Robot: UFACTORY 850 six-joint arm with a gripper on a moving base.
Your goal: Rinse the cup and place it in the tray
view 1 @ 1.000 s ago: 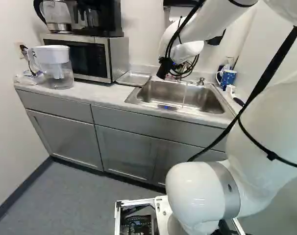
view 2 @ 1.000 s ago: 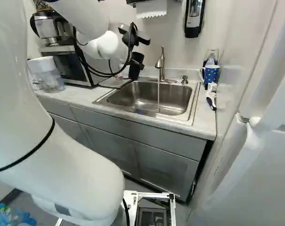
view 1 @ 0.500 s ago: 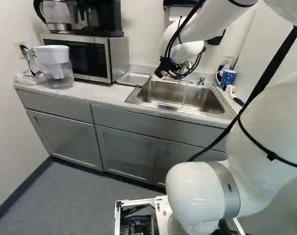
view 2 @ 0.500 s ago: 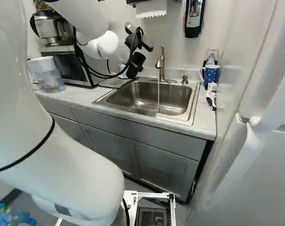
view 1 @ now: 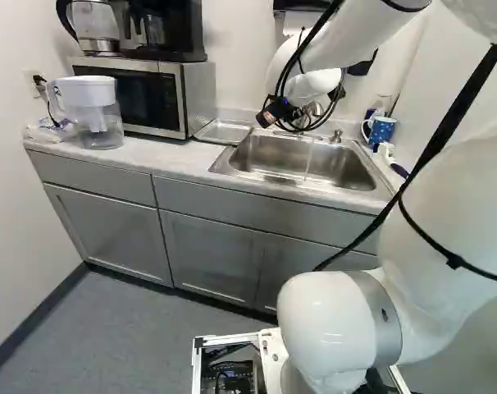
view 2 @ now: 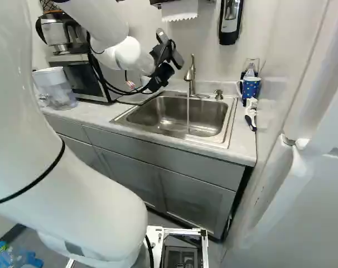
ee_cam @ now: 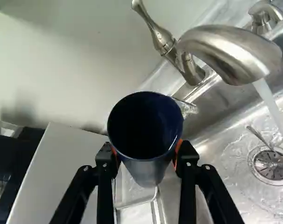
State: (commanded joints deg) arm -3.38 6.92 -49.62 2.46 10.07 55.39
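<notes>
Cup [ee_cam: 145, 135]: in the air beside the faucet [ee_cam: 230, 51], off its stream [ee_cam: 272, 105]; likely light, stiff, slick when wet.
Pincer [ee_cam: 147, 151]: parted by the cup's width, clamping both sides.
Best hold: outer wall, just below the rim.

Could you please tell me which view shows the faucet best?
The right base view: there the faucet stands unobstructed, water running. The wrist view shows its spout and lever close up; in the left base view, the arm partly hides it.
</notes>
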